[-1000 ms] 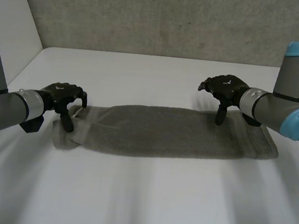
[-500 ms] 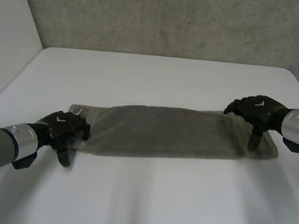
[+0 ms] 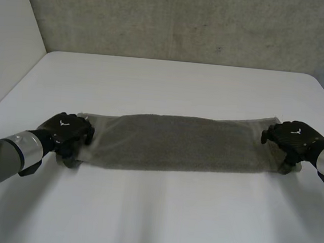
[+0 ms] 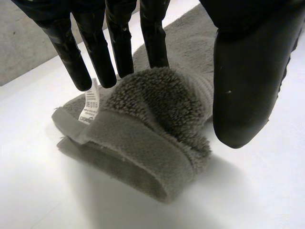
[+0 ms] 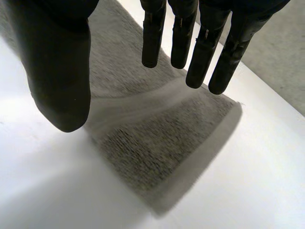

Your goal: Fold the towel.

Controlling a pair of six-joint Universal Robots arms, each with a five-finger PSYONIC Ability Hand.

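A grey towel lies folded into a long strip across the white table. My left hand sits over the strip's left end. In the left wrist view that end of the towel bulges up in a thick fold, with a white tag beside it. It lies between my straight fingers and the thumb, unpinched. My right hand hovers at the right end. There the towel lies flat under spread fingers and a separate thumb.
A grey wall runs along the table's far edge, and a white panel stands at the far left. Bare tabletop stretches in front of the towel and behind it.
The right hand slid outward along the strip to its right end, and both hands dropped lower. The left end has bunched up under the left hand. The right hand left the far edge near the middle.
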